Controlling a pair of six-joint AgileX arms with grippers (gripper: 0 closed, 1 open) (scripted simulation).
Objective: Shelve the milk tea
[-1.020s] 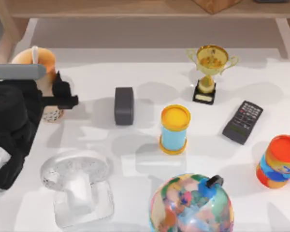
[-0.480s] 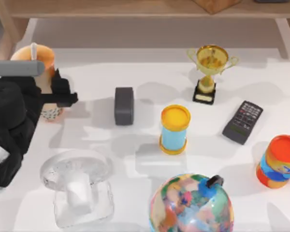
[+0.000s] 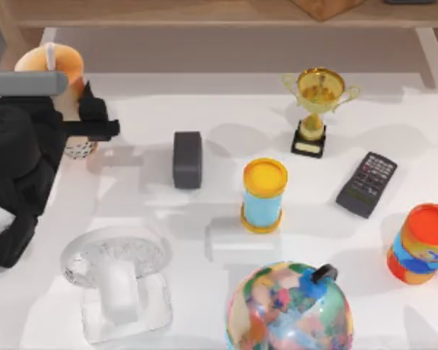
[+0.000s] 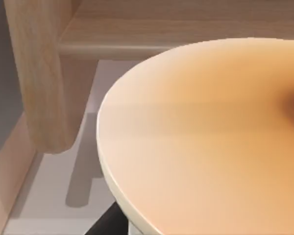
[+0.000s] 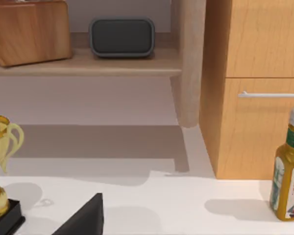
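The milk tea (image 3: 52, 64) is a tall peach-beige cup with an orange top and a white straw, at the table's far left near the back edge. Its dark pearls (image 3: 79, 149) show at the base. My left gripper (image 3: 79, 130) is shut on the cup's side, with one black finger (image 3: 96, 130) showing on its right. The cup looks raised off the table, its shadow lying to the right. In the left wrist view the cup's orange top (image 4: 210, 137) is very close, with a wooden shelf post (image 4: 39, 73) just behind it.
A wooden shelf (image 3: 204, 11) runs along the back. On the table stand a dark grey box (image 3: 187, 159), a blue cylinder with yellow ends (image 3: 263, 195), a gold trophy (image 3: 317, 109), a remote control, an orange-topped can (image 3: 422, 244), a globe (image 3: 288, 306) and a clear mushroom shape (image 3: 117, 281).
The left gripper and the milk tea have moved together toward the back of the table and the shelf, and the cup has risen. Nothing else has shifted.
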